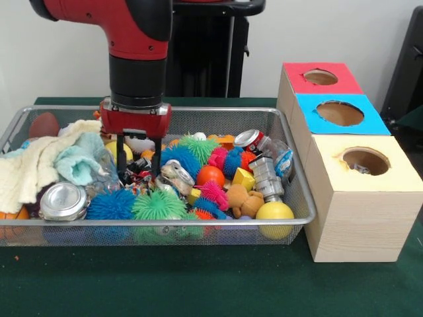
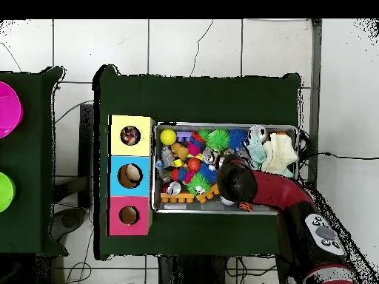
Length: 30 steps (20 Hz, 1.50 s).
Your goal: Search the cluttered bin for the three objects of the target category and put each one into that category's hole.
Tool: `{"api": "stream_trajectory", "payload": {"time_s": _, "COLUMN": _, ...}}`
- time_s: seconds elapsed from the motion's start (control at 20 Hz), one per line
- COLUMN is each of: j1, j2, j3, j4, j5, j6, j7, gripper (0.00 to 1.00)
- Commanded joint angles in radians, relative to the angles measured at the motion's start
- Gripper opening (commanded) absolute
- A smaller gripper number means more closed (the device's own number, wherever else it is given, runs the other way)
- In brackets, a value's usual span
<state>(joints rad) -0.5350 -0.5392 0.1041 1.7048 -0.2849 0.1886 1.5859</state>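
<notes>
The gripper [image 1: 139, 157] is lowered open and empty into the bin [image 1: 291, 221] near its middle; something is seen inside the yellow hole [image 1: 365, 160], and sorting remains.

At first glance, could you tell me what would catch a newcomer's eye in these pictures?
The red arm's gripper reaches down into the wire bin, fingers open among spiky balls such as the green one. Beside the bin stands a wooden box with red, blue and yellow tops, each with a round hole.

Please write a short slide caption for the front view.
Sawyer gripper, fingers open, lowered into cluttered wire bin beside three-hole sorting box.
</notes>
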Motion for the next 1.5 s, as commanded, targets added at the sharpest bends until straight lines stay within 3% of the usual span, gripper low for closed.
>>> {"api": "stream_trajectory", "payload": {"time_s": 0.05, "j1": -0.003, "j2": 0.039, "j3": 0.098, "j4": 0.008, "j5": -0.049, "j6": -0.068, "j7": 0.079, "gripper": 1.00}}
{"api": "stream_trajectory", "payload": {"time_s": 0.9, "j1": 0.005, "j2": 0.250, "j3": 0.033, "j4": -0.156, "j5": -0.093, "j6": -0.140, "j7": 0.050, "gripper": 1.00}}
{"api": "stream_trajectory", "payload": {"time_s": 1.15, "j1": -0.006, "j2": 0.264, "j3": 0.035, "j4": -0.177, "j5": -0.110, "j6": -0.101, "j7": 0.031, "gripper": 1.00}}
{"api": "stream_trajectory", "payload": {"time_s": 1.5, "j1": 0.047, "j2": 0.261, "j3": -0.051, "j4": -0.204, "j5": -0.094, "j6": -0.015, "j7": 0.045, "gripper": 1.00}}
